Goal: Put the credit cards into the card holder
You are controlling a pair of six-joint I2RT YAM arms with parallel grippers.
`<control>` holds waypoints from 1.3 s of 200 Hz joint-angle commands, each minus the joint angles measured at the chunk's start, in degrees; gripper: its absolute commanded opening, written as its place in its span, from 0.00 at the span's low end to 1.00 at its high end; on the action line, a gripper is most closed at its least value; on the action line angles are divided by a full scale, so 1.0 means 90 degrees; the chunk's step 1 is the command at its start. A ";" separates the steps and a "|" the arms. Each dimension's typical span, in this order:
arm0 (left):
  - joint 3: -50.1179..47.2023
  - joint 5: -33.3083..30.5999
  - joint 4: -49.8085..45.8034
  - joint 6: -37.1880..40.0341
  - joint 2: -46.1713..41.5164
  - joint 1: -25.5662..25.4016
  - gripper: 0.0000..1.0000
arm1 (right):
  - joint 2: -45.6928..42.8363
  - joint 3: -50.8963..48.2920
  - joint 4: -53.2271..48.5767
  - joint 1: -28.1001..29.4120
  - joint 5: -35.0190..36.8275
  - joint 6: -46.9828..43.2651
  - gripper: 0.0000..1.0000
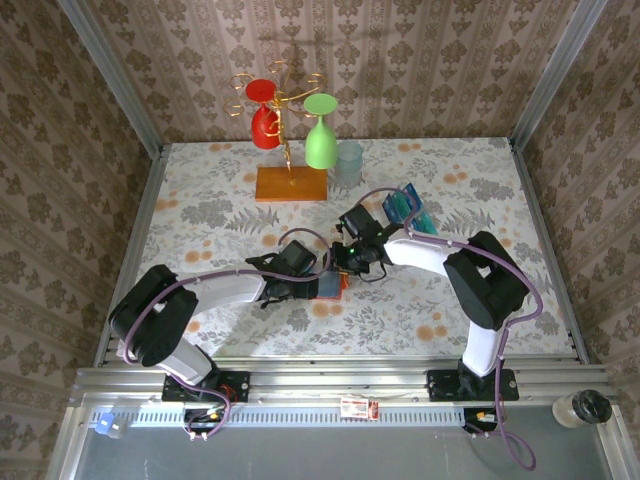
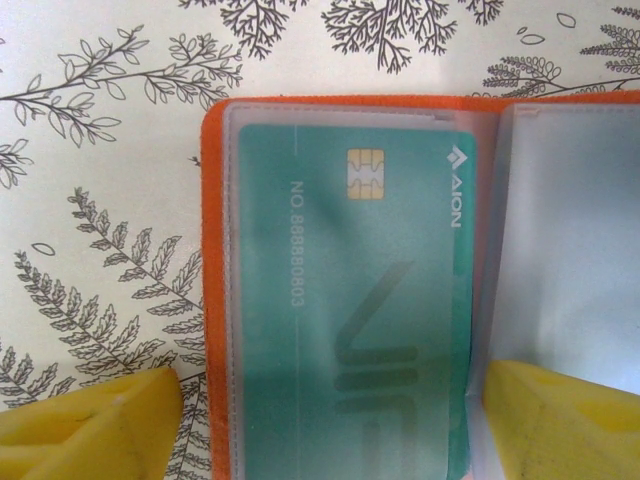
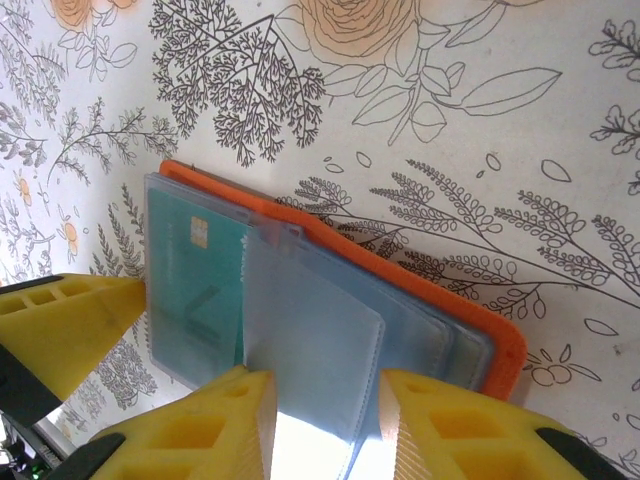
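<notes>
The card holder (image 1: 333,290) lies open on the flower-printed table (image 1: 200,220), at its middle, with both arms reaching in from the near edge and meeting over it.

Seen from the left wrist, the card holder (image 2: 209,300) is a flat wallet with an orange-red felt-like rim and clear, grey-blue plastic pockets inside. Its left-hand pocket holds a teal credit card (image 2: 350,300), slid fully in. A gold chip, the word AION with a small white diamond mark, and a printed number down one side all show through the plastic.

The left gripper (image 2: 330,400) stands over the near end of that pocket. Its yellow fingers (image 2: 90,425) are spread wide, one over the table just outside the orange rim and the other over the fold of the card holder. They grip nothing.

From the right wrist, the orange rim (image 3: 508,360) runs along the far side of the card holder, and the teal card (image 3: 195,280) sits in the pocket at its left end. A loose clear leaf (image 3: 310,340) rises from the middle. The right gripper (image 3: 328,420) is part-open: its fingers (image 3: 205,430) stand apart with a plain gap, the leaf showing between them, unpinched.

Beyond the card holder to the right, more blue and teal credit cards (image 1: 405,206) stand together. Farther back from the card holder, a wooden stand (image 1: 291,184) carries a red glass (image 1: 265,115) and a green glass (image 1: 320,140), with a clear cup (image 1: 348,165) just beside them.
</notes>
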 commanded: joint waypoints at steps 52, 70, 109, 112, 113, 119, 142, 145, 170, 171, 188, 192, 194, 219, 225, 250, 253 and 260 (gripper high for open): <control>-0.0162 -0.0044 -0.0097 -0.0088 0.0014 -0.0043 0.80 | 0.0528 -0.0026 0.0351 0.0047 -0.0249 0.0241 0.33; -0.0166 -0.0045 -0.0105 -0.0090 -0.0010 -0.0040 0.80 | 0.0573 0.0059 0.0350 0.0042 -0.0330 0.0222 0.33; -0.0134 -0.0052 -0.0136 -0.0108 -0.0131 -0.0040 0.81 | 0.0439 0.0188 0.0304 0.0034 -0.0507 0.0134 0.34; -0.0128 -0.0050 -0.0144 -0.0112 -0.0149 -0.0042 0.82 | 0.0417 0.0200 0.0302 0.0035 -0.0513 0.0123 0.34; -0.0125 -0.0053 -0.0141 -0.0115 -0.0159 -0.0039 0.82 | 0.0412 0.0201 0.0297 0.0035 -0.0521 0.0123 0.34; -0.0106 -0.0065 -0.0148 -0.0114 -0.0198 -0.0037 0.83 | 0.0388 0.0221 0.0288 0.0035 -0.0541 0.0123 0.34; -0.0021 -0.0140 -0.0291 -0.0112 -0.0437 -0.0045 0.87 | 0.0282 0.0315 0.0231 0.0069 -0.0621 0.0167 0.38; -0.0011 -0.0151 -0.0306 -0.0114 -0.0481 -0.0038 0.88 | 0.0263 0.0325 0.0208 0.0081 -0.0617 0.0171 0.39; 0.0033 -0.0369 -0.0495 -0.0137 -0.1005 -0.0044 0.93 | 0.0154 0.0472 0.0066 0.0212 -0.0575 0.0190 0.45; 0.0033 -0.0373 -0.0506 -0.0137 -0.1027 -0.0040 0.93 | 0.0144 0.0479 0.0062 0.0216 -0.0571 0.0191 0.45; 0.0025 -0.0525 -0.0648 -0.0140 -0.1406 -0.0014 0.97 | 0.0103 0.0582 -0.0027 0.0339 -0.0506 0.0221 0.50; 0.0027 -0.0541 -0.0688 -0.0135 -0.1496 0.0006 0.98 | 0.0087 0.0610 -0.0037 0.0369 -0.0486 0.0229 0.51; 0.0025 -0.0550 -0.0705 -0.0134 -0.1536 0.0016 0.99 | 0.0092 0.0619 -0.0040 0.0387 -0.0481 0.0238 0.52; -0.0025 -0.0602 -0.0896 -0.0123 -0.2072 0.0177 1.00 | 0.0163 0.0808 -0.0126 0.0582 -0.0289 0.0318 0.56; -0.0062 -0.0594 -0.0927 -0.0120 -0.2202 0.0234 1.00 | 0.0199 0.0866 -0.0152 0.0631 -0.0228 0.0331 0.58; -0.0180 -0.0521 -0.1076 -0.0106 -0.2698 0.0491 1.00 | 0.0522 0.1172 -0.0176 0.0810 -0.0150 0.0425 0.59; -0.0186 -0.0510 -0.1088 -0.0102 -0.2751 0.0537 1.00 | 0.0564 0.1214 -0.0177 0.0829 -0.0139 0.0438 0.59; -0.0223 -0.0486 -0.1131 -0.0081 -0.2855 0.0604 1.00 | 0.0669 0.1295 -0.0162 0.0868 -0.0140 0.0472 0.59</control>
